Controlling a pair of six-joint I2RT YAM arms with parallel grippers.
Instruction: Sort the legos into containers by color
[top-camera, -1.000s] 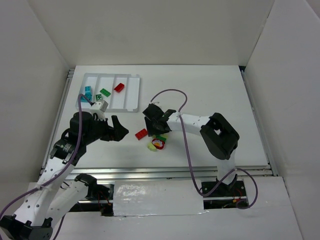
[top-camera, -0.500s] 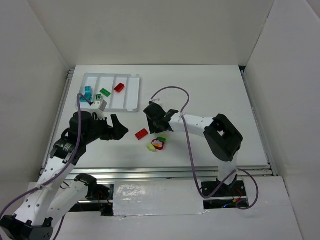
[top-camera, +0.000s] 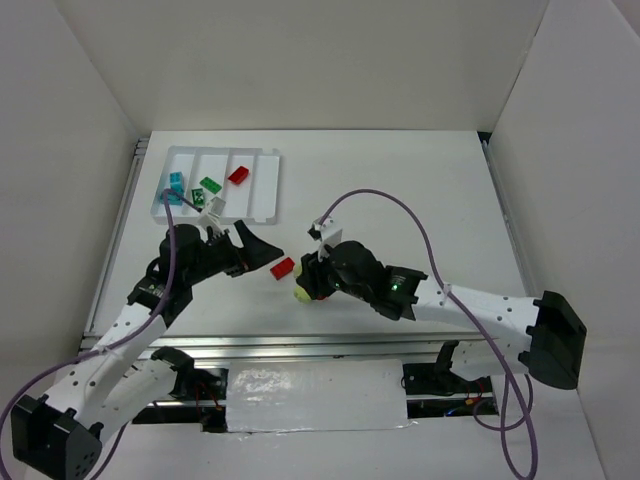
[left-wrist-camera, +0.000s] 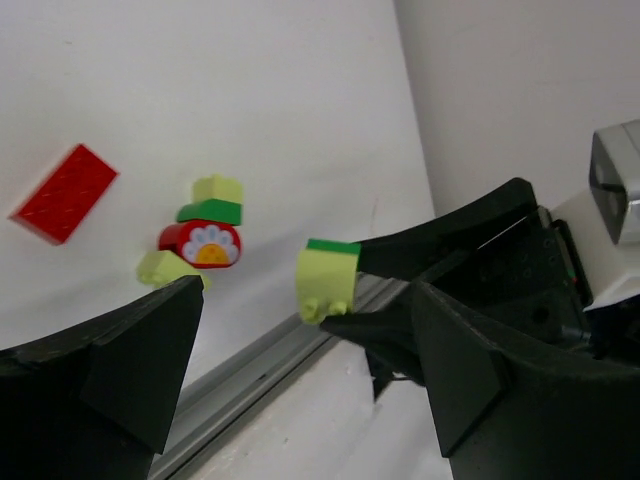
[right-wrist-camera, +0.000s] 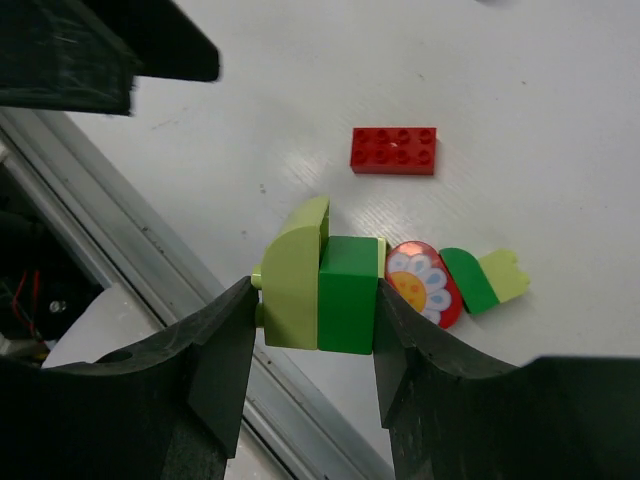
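My right gripper (right-wrist-camera: 318, 296) is shut on a yellow-green lego joined to a green lego (right-wrist-camera: 347, 293), lifted well above the table; the pair (left-wrist-camera: 328, 280) also shows in the left wrist view. In the top view the right gripper (top-camera: 308, 284) hangs just right of a flat red lego (top-camera: 283, 267). Under it lie a red flower piece (right-wrist-camera: 425, 285), a green piece (right-wrist-camera: 462, 280) and a yellow-green piece (right-wrist-camera: 505, 275). My left gripper (top-camera: 262, 252) stands open and empty, left of the red lego. The containers, a white tray (top-camera: 272, 190), hold teal legos (top-camera: 176, 181), a green one (top-camera: 210, 185) and a red one (top-camera: 238, 174) in separate compartments.
A metal rail (top-camera: 300, 345) runs along the table's near edge, close below the right gripper. White walls enclose the table on three sides. A purple cable (top-camera: 420, 225) arcs over the right arm.
The right arm has risen over the loose pile, and its jaws have closed on the yellow-green and green pair. The left gripper has shifted slightly to the right, still open.
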